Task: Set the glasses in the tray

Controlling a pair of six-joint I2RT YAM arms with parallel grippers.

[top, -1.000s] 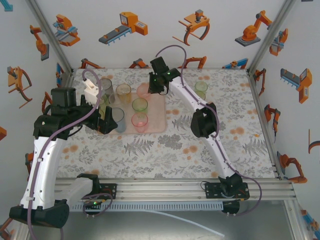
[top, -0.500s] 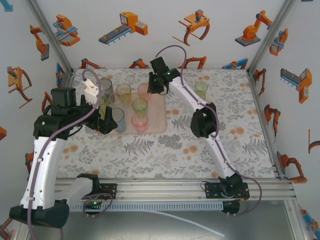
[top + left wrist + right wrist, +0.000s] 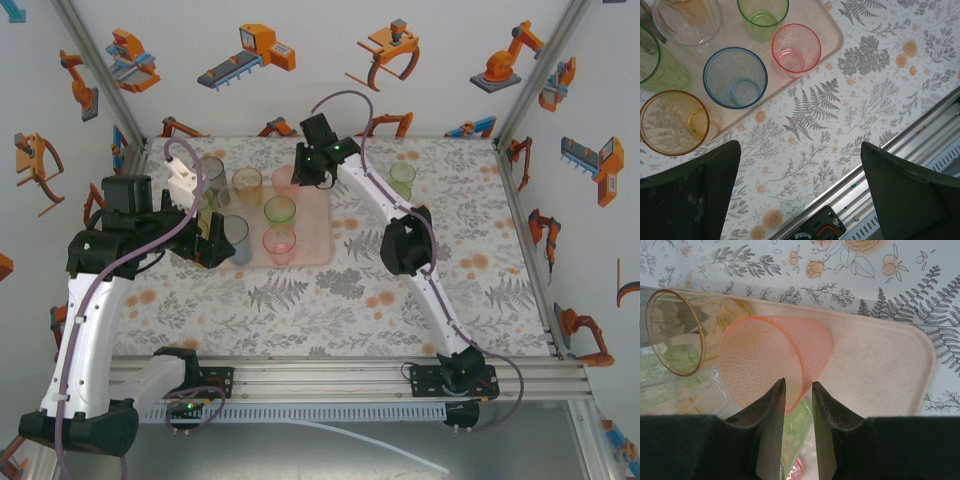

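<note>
Right fingers: the right gripper (image 3: 796, 385) has its fingers only a little apart, with the near wall of the pink glass (image 3: 765, 360) between them. I cannot tell whether they press it.
Why this hold: I judge that a pinch on the rim wall lets a glass go down upright without knocking its neighbours.
Pink glass: on the tray (image 3: 880, 355), straight ahead of the right fingers and just beside an amber glass (image 3: 675, 330) to their left.
Left fingers: the left gripper (image 3: 800, 150) is wide open and holds nothing; the bare surface (image 3: 840, 125) lies between its fingers.
Ahead of left fingers: a second amber glass (image 3: 674, 122) stands at the tray's near edge, seemingly on it, so it is probably not the next to take. The blue glass (image 3: 735, 77) beyond it is in the tray.
Far glass: a green glass (image 3: 402, 178) stands on the surface, well apart from the tray, to the right of the right fingers.
Writing: no brand, label or readable text on the glasses or the tray.
</note>
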